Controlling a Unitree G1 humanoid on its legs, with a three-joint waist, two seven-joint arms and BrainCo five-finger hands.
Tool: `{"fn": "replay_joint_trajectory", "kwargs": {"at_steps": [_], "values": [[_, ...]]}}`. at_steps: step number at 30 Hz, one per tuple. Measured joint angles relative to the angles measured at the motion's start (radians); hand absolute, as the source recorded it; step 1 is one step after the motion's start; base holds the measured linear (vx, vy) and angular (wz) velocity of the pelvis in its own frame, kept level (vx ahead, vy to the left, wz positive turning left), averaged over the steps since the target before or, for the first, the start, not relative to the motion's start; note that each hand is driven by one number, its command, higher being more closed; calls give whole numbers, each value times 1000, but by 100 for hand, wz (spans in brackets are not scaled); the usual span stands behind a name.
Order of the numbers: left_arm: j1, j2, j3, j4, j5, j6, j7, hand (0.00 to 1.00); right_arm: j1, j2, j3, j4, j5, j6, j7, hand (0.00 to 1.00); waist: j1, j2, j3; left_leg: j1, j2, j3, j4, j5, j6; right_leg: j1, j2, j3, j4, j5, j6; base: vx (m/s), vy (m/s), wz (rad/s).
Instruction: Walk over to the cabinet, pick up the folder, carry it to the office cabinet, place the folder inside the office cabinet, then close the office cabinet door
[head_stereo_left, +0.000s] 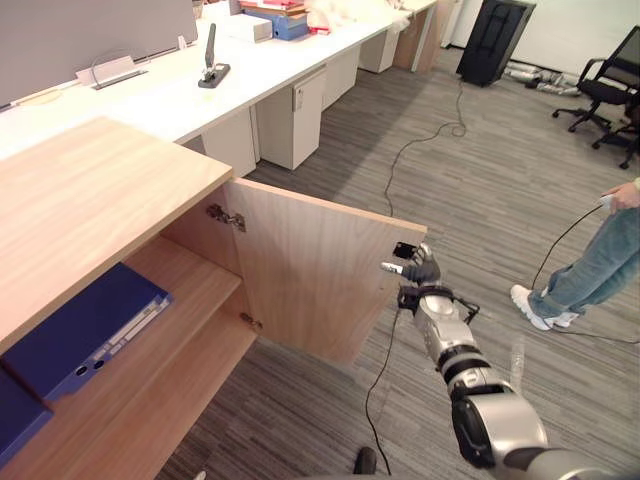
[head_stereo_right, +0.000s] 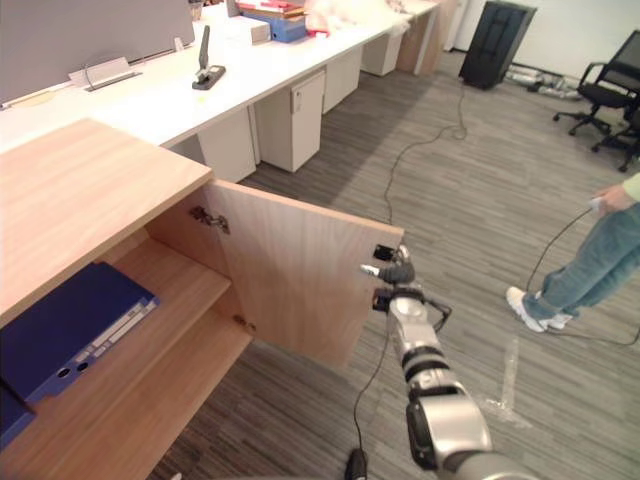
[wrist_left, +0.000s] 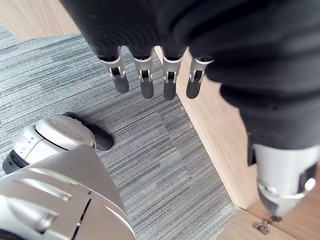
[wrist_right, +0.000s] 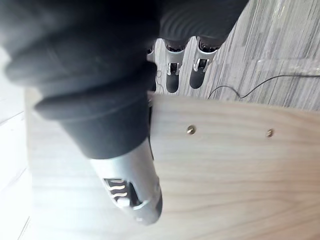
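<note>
Your right hand (head_stereo_left: 418, 270) sits at the free edge of the open cabinet door (head_stereo_left: 310, 270), fingers loose and straight. The blue folder (head_stereo_left: 85, 325) lies on the shelf (head_stereo_left: 190, 288) inside, so I judge only closing remains: swing the door inward. Your left hand (wrist_left: 150, 75) hangs slack. No writing is legible.

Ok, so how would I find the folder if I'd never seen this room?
Find the light wooden cabinet with its door swung open. Inside, on the shelf, the folder lies flat. It is dark blue with a pale label strip and two round holes on its spine, nearer the door than the other blue thing beside it.
</note>
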Motion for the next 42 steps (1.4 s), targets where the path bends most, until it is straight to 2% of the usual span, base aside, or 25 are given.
{"fn": "replay_joint_trajectory", "kwargs": {"at_steps": [4, 11, 18, 21, 23, 24, 26, 31, 32, 34, 36, 40, 42], "values": [[-46, -48, -36, -1, -52, 4, 11, 0, -44, -4, 0, 44, 23, 12, -9, 0, -1, 9, 0, -13, 0, -32, 1, 4, -4, -2, -3, -15, 5, 0, 0, 40, 44, 11], [-54, -40, -83, -21, -85, 4, 8, 0, -124, -28, 8, 134, 79, 48, -8, 0, 2, 6, -3, -21, -8, -53, 1, 32, -19, 1, -14, -26, 5, 0, 0, -1, 39, 7], [-37, -38, -91, -20, -86, 5, 7, 0, -142, -46, 9, 168, 81, 51, -6, 0, 8, 5, -2, -32, 5, -90, -17, 39, -20, -1, -10, -56, 0, -4, -5, -26, 31, 13], [-21, -36, -87, -19, -86, 5, 6, 0, -142, -64, 121, 168, 90, 51, 0, 0, 1, 4, -1, -32, 7, -89, -17, 38, -20, -1, -8, -55, 0, -6, -2, -24, 62, -3], [-14, -34, -83, -14, -80, 5, -2, 0, -142, -140, 345, 149, 113, 62, 66, 0, -15, 3, -1, -33, 14, -85, -17, 38, -21, -4, 0, -52, 0, -6, -2, 2, 46, -6], [-13, -33, -83, -12, -78, 5, -7, 0, -142, -169, 409, 132, 117, 71, 93, 0, -19, 4, -1, -34, 16, -83, -18, 38, -21, -7, 3, -50, 0, -6, -2, 13, 45, -12], [-13, -24, -79, -11, -74, 6, -32, 0, -137, -274, 620, 29, 118, 94, 219, 0, -35, 3, -1, -36, 31, -70, -18, 38, -23, -16, 19, -40, 2, -9, -6, 19, 34, -16], [-33, -18, -63, -9, -71, 6, -73, 0, -97, -372, 808, -217, 198, 95, 401, 0, -52, 3, -7, -46, 44, -70, -8, 51, -38, -32, 38, -24, 5, -12, -12, 57, 42, -13], [-33, -18, -63, -8, -71, 5, -75, 0, -96, -378, 824, -228, 199, 96, 407, 0, -52, 3, -9, -47, 43, -70, -8, 53, -38, -32, 38, -24, 5, -12, -12, 40, 46, 2], [-31, -16, -47, 6, -47, 4, -81, 0, -88, -442, 993, -399, 203, 103, 508, 0, -51, -3, -45, -73, 41, -60, -2, 68, -34, -54, 37, -25, 5, -12, -12, 43, 49, 1], [-31, -14, -31, 6, -43, 4, -84, 0, -87, -454, 1067, -517, 204, 108, 584, 0, -47, -14, -58, -83, 40, -51, -2, 84, -35, -62, 36, -25, 5, -12, -12, 25, 29, 4], [-27, -14, 6, 12, -43, 4, -98, 0, -86, -453, 1127, -699, 206, 109, 694, 0, -32, -33, -70, -88, 41, -42, -7, 94, -27, -64, 35, -33, 0, -12, -12, 2, 39, 7], [-22, -13, 30, 12, -43, 4, -98, 0, -82, -453, 1137, -769, 211, 105, 718, 0, -30, -45, -75, -89, 40, -37, -12, 93, -26, -66, 34, -33, 0, -12, -11, -22, 80, 10]]}}
